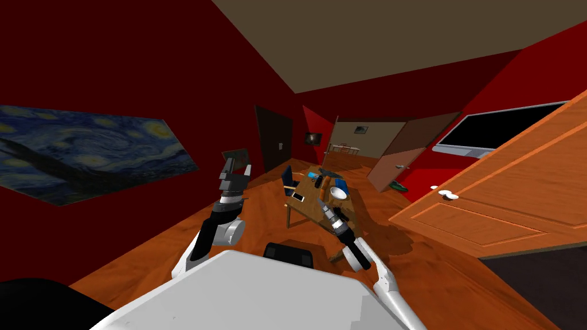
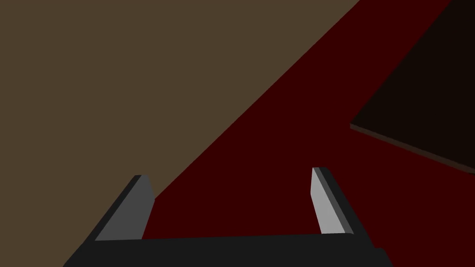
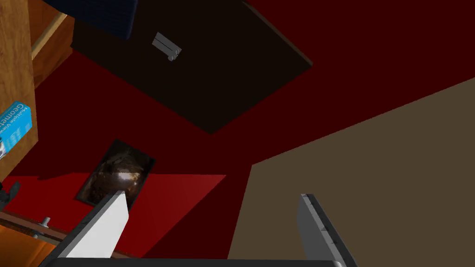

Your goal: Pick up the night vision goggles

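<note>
Right gripper [image 3: 211, 197]: it's out over the near end of the brown wooden table [image 1: 309, 213], blades spread wide with nothing between them, and the hand is angled up off the tabletop.
Left gripper [image 2: 229, 174]: it's lifted high on the robot's left side, well apart from the table, with fingers parted and empty.
Night vision goggles [image 1: 317, 182]: best read is the small dark shape lying mid-table, just beside the upright brown bottle [image 1: 325, 183]. It's too small to be sure of. It sits beyond the right gripper's tips, not touched.
Tabletop: there's a flat white phone [image 1: 298, 196] toward the left edge. A round white bowl [image 1: 338, 193] sits on the right side, with a blue tub-like container [image 1: 342, 184] just behind it. A light blue printed book [image 3: 14, 127] lies near the far end.
Seat: a dark blue chair [image 1: 288, 177] stands against the table's left side.
Room: orange wooden floor [image 1: 435, 269] underfoot, a brown door [image 1: 401, 157] standing open past the table, and a swirling blue night-sky painting [image 1: 92, 152] on the left wall.
</note>
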Available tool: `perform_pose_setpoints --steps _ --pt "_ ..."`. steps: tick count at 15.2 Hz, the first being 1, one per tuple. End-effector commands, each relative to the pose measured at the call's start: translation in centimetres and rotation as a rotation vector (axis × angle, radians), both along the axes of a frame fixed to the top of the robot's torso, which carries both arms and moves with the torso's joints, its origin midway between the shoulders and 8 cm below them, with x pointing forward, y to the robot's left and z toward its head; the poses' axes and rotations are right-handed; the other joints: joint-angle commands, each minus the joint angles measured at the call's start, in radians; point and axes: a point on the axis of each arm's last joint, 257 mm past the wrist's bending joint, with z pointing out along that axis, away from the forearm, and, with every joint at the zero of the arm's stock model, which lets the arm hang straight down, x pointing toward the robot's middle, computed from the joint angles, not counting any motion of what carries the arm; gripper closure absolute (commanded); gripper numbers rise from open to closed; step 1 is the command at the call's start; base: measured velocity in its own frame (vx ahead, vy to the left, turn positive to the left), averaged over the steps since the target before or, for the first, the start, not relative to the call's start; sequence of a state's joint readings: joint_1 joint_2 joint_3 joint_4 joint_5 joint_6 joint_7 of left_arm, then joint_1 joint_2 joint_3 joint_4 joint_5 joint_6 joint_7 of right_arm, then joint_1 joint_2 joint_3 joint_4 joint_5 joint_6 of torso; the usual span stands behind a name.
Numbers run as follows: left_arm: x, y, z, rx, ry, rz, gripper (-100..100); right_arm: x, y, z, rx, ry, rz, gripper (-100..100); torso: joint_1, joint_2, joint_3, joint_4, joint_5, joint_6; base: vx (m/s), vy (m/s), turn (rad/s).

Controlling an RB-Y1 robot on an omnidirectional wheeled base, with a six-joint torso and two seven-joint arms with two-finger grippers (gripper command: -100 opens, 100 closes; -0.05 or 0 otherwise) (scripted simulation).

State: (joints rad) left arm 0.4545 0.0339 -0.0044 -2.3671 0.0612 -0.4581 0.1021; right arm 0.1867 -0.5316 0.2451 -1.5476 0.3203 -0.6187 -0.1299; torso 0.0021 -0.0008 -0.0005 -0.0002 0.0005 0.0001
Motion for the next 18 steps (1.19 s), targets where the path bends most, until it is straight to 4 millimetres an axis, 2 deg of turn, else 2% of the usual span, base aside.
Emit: perform_pose_setpoints --steps 1,3,4,5,6,8,9,10,12,13,14,16,18 --pt "0.0 0.0 0.0 0.000 0.000 0.000 0 0.1 0.1 -2.0 -0.084 0.022 0.034 -100 0.000 0.000 0.000 0.000 0.000 0.000 0.023 0.027 0.136" --pt "0.0 0.0 0.0 0.000 0.000 0.000 0 0.1 -0.6 -3.3 -0.092 0.048 0.020 -100 0.000 -0.001 0.000 0.000 0.000 0.000 0.027 0.022 0.088" --pt "0.0 0.0 0.0 0.000 0.000 0.000 0 0.1 -0.7 -5.0 -0.167 0.064 0.050 -100 0.000 -0.001 0.000 0.000 0.000 0.000 0.028 0.031 0.127" --pt "0.0 0.0 0.0 0.000 0.000 0.000 0 0.0 -1.2 -5.8 -0.172 0.082 0.041 -100 0.000 -0.001 0.000 0.000 0.000 0.000 0.034 0.034 0.129" --pt "0.0 0.0 0.0 0.000 0.000 0.000 0 0.0 -1.3 -6.0 -0.174 0.085 0.040 -100 0.001 -0.001 -0.001 0.000 0.000 0.000 0.026 0.022 0.046" --pt "0.0 0.0 0.0 0.000 0.000 0.000 0 -0.2 -2.1 -8.3 -0.254 0.116 0.061 -100 0.000 -0.001 -0.001 0.000 0.000 0.000 0.037 0.030 0.130" --pt "0.0 0.0 0.0 0.000 0.000 0.000 0 -0.2 -2.3 -8.5 -0.256 0.121 0.059 -100 0.001 -0.001 -0.001 0.000 0.000 0.000 0.025 0.015 0.050" --pt "0.0 0.0 0.0 0.000 0.000 0.000 0 -0.3 -2.5 -9.7 -0.329 0.129 0.091 -100 0.000 -0.001 -0.001 0.000 0.000 0.000 0.028 0.019 0.094" --pt "0.0 0.0 0.0 0.000 0.000 0.000 0 -0.5 -3.5 -11.0 -0.339 0.158 0.077 -100 0.000 -0.001 -0.001 0.000 0.000 0.000 0.029 0.019 0.098" --pt "0.0 0.0 0.0 0.000 0.000 0.000 0 -0.5 -3.5 -11.0 -0.339 0.158 0.077 -100 0.000 -0.001 0.000 0.000 0.000 0.000 0.016 0.007 0.009" --pt "0.0 0.0 0.0 0.000 0.000 0.000 0 -0.7 -4.2 -12.4 -0.415 0.173 0.105 -100 -0.001 0.000 0.000 0.000 0.000 0.000 0.024 0.016 0.099" --pt "0.0 0.0 0.0 0.000 0.000 0.000 0 -0.9 -5.0 -13.3 -0.422 0.194 0.094 -100 0.000 -0.001 0.000 0.000 0.000 0.000 0.030 0.017 0.106" --pt "0.0 0.0 0.0 0.000 0.000 0.000 0 -1.2 -6.4 -15.0 -0.502 0.219 0.115 -100 0.000 -0.001 0.000 0.000 0.000 0.000 0.037 0.020 0.108"
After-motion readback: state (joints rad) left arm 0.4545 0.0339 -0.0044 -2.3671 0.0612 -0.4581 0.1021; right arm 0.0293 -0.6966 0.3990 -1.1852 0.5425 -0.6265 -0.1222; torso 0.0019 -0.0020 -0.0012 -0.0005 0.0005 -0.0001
